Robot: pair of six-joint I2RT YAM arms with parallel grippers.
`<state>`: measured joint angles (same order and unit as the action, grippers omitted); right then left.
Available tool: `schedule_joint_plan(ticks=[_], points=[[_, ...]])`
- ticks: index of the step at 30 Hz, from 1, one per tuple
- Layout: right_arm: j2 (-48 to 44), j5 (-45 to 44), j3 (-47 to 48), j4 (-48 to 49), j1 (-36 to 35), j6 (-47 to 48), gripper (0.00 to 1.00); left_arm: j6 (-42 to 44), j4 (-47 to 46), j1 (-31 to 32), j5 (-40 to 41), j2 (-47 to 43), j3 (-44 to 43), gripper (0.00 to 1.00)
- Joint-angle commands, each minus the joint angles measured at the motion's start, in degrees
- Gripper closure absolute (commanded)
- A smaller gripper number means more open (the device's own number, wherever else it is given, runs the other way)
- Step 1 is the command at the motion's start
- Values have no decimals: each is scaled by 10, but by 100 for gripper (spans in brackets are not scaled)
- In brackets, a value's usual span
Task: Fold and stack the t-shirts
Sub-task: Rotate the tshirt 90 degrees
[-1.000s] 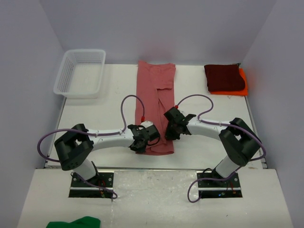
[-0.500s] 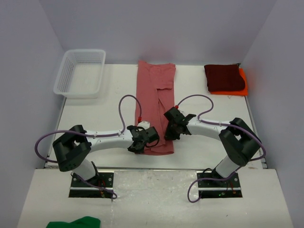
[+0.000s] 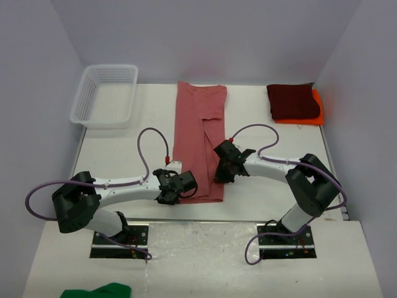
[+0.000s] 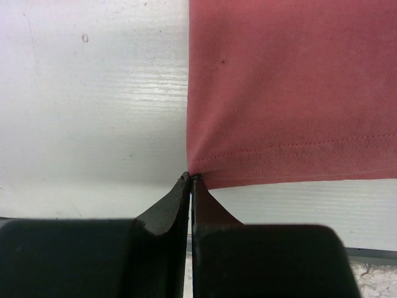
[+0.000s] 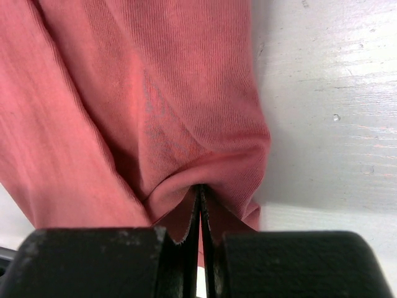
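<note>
Lying flat mid-counter: rose t-shirt (image 3: 198, 139), folded lengthwise into one long strip that runs from the far edge of the counter (image 3: 124, 155) almost to the near edge. Sleeve fold shows on the far half.

Left hand (image 3: 185, 189) sits at the strip's near-left corner. Left wrist view: left hand (image 4: 190, 177) has its fingers pressed together with no gap, tips right on the hem corner of the rose t-shirt (image 4: 291, 81). Cloth puckers into the tips, so it reads as a pinch on the corner. Stitched hem runs off to the right, bare counter (image 4: 93, 93) to the left.

Right hand (image 3: 219, 174) is on the strip's right edge, on the near half, slightly farther from the bases than the left hand. Right wrist view: right hand (image 5: 200, 187) is clamped on a bunched fold of the rose t-shirt (image 5: 155, 93). Fabric wraps around both tips and pulls into a ridge, counter (image 5: 322, 93) showing on the right.

Far-right corner: maroon t-shirt (image 3: 293, 100) folded and stacked on the orange t-shirt (image 3: 317, 107), with orange showing only along the right and near edges. Well apart from both hands.

Far-left corner: white mesh basket (image 3: 105, 96). A green cloth (image 3: 99, 290) lies off the counter at the bottom edge of the top view.
</note>
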<state>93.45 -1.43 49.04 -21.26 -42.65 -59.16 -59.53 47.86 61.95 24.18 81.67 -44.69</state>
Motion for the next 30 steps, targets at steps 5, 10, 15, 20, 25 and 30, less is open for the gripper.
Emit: schedule_joint_plan(ticks=[5, 10, 15, 20, 25, 30], points=[[38, -26, -35, -30, -1, -7, 100, -52, 49, 3, 16, -32, 45, 100], [26, -30, -36, -40, -35, -9, 100, -50, 44, 4, 24, -22, 36, 100], [9, -57, -18, -84, -88, -34, 100, -38, 46, 4, 27, 6, 13, 100], [-27, -74, -23, -105, -102, -41, 100, -61, 79, 15, 60, -7, -16, 100], [-69, -74, -41, -110, -117, -49, 100, -74, 123, 31, 95, -45, -68, 100], [-103, -86, -45, -139, -123, -50, 100, -60, 136, 33, 116, -56, -115, 100]])
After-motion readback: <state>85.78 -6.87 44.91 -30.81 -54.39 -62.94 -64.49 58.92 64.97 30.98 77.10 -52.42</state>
